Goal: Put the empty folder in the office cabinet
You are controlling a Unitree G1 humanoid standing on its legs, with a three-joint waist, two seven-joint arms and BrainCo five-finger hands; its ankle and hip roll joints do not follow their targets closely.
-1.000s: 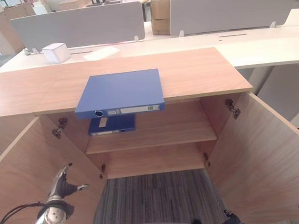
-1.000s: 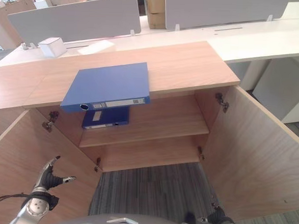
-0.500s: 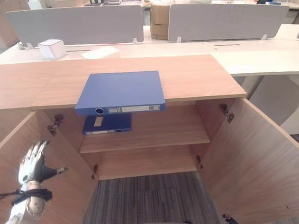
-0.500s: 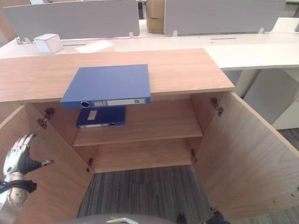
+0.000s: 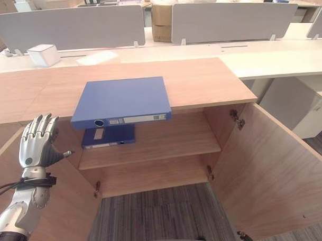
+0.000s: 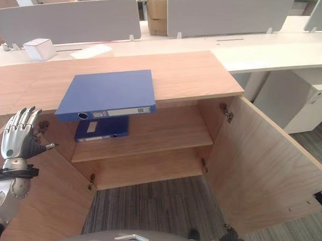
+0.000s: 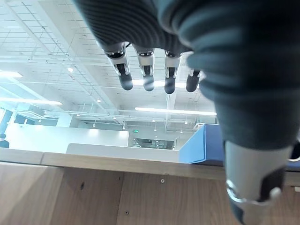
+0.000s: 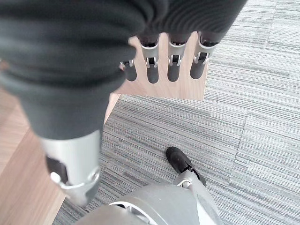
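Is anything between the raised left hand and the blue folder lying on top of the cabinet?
Nothing visible. The left hand is raised with fingers straight, beside the open left wooden door, with open air up to the blue ring-binder folder overhanging the wooden cabinet top. A second blue folder already lies on the upper shelf below.

Cabinet (image 5: 204,82): stands in front of the robot, both doors open.
Top folder (image 5: 123,101): lies flat on the cabinet top, left of the middle, its front edge over the opening.
Lower folder (image 5: 108,136): lies on the upper shelf (image 5: 165,144), at its left end, under the top folder.
White box (image 5: 43,54): on the desk (image 5: 269,53) behind the cabinet, far left.
Left hand (image 5: 37,145): before the left door (image 5: 68,202), left of both folders, apart from them.
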